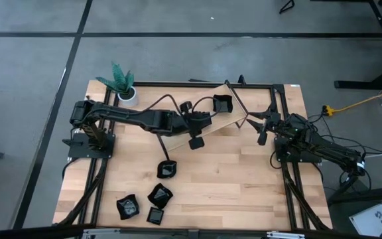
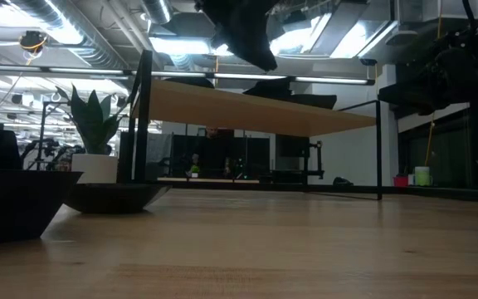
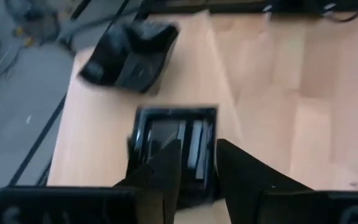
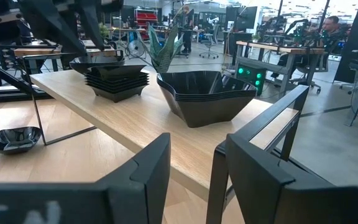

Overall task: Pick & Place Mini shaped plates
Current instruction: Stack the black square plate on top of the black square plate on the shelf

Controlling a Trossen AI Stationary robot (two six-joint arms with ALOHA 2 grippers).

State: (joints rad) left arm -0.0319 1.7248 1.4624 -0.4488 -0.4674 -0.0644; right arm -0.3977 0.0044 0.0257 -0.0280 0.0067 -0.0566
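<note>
From above, we are seeing the left claw (image 1: 197, 136) reaching out over a raised wooden shelf (image 1: 178, 136) at the back of the worktop (image 1: 244, 179). A stack of mini shaped plates (image 1: 223, 104) is sitting on that shelf; four more black plates (image 1: 167, 169) are lying on the worktop's near half. The right claw (image 1: 260, 126) is waiting at the shelf's right end. A potted plant (image 1: 121, 83) is standing at the back left corner.

At table height, we are looking under the shelf (image 2: 247, 104), with a dark plate (image 2: 114, 197) resting on the worktop beside the plant (image 2: 94, 133).

Through the left wrist, we are seeing its fingers (image 3: 166, 168) standing apart above a square plate stack (image 3: 176, 140), not gripping it.

Through the right wrist, its fingers (image 4: 148, 174) are standing apart, empty, facing three plate stacks (image 4: 207, 93) on the shelf.
</note>
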